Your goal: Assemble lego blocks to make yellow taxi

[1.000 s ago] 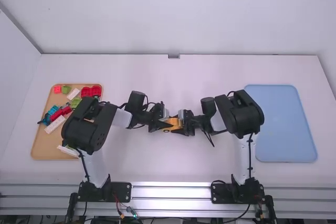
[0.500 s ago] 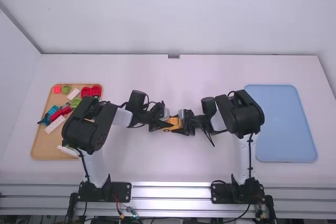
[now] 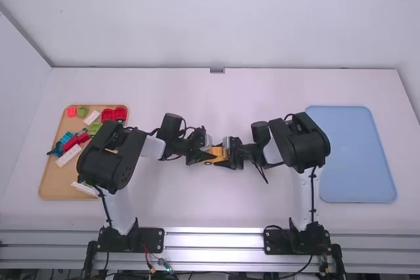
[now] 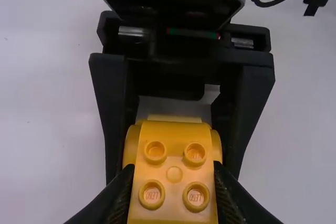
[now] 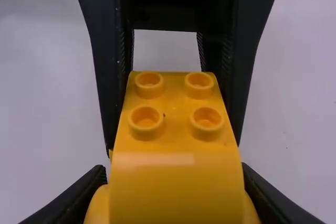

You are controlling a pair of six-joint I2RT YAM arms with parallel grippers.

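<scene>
Left gripper point(image 4: 174, 182) is pinching yellow blocks point(image 4: 174, 153) at left end, right gripper point(image 5: 175, 182) is pinching right end, mid-scene. Joining well is likely needing squared alignment, level pushing, no twisting.

White wall point(image 3: 223, 18) behind a white table point(image 3: 216, 96).

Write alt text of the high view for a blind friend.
The left fingers and right fingers of two robot arms grip one yellow toy-brick build near the middle of a white table. A tan tray of colorful blocks lies at left, a blue tray at right.
</scene>
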